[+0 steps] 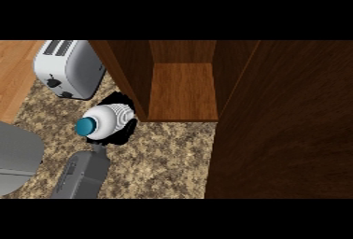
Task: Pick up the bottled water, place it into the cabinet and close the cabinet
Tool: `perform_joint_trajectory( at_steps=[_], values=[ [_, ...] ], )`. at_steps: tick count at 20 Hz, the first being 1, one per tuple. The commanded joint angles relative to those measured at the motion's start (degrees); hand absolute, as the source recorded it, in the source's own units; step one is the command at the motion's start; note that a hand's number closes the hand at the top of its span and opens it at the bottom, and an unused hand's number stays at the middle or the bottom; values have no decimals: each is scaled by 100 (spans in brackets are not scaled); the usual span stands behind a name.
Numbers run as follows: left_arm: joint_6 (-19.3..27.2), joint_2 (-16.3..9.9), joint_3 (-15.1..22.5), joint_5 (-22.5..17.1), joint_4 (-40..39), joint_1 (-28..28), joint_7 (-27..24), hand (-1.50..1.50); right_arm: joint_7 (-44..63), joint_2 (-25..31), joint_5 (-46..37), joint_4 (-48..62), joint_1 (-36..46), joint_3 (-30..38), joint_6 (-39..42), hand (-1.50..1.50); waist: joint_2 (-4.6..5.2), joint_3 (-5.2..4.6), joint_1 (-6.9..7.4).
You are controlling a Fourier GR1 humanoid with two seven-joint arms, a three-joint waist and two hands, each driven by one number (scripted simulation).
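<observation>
Counter (165,158): speckled granite pattern, brown/tan/cream with dark flecks. Cabinet (183,91): reddish-brown wood, vertical grain; inside shelf lighter, warmer brown. Cabinet door (289,121): very dark brown, faint grain streaks. Toaster (67,67): pale silver-grey body, dark slots on top, black knobs on side. Bottled water (107,121): white ribbed body, teal-blue cap. Left hand (121,100): black, round bottle. Forearm (81,175): mid grey. Wall strip (17,74) at left: light orange wood.
</observation>
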State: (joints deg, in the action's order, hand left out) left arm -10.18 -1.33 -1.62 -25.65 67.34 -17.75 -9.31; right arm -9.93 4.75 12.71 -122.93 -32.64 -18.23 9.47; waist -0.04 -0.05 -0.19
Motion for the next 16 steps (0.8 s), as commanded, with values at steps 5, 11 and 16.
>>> perform_joint_trajectory(
  at_steps=[5, 11, 16],
  values=[
    [1347, 121, 686, 65, 228, -1135, 616, 150, -90, 32, 36, -63, -133, -126, 62, -150, -4, 8, -141],
    [1933, 113, 1062, 698, -39, -1379, 159, 150, -137, -14, 73, 203, 150, -49, 88, -150, 31, 10, -279],
    [2308, 109, 1043, 1087, -91, -1594, 167, 150, -51, 38, 165, 229, 310, 65, 124, -150, 51, 11, -365]
  ],
)
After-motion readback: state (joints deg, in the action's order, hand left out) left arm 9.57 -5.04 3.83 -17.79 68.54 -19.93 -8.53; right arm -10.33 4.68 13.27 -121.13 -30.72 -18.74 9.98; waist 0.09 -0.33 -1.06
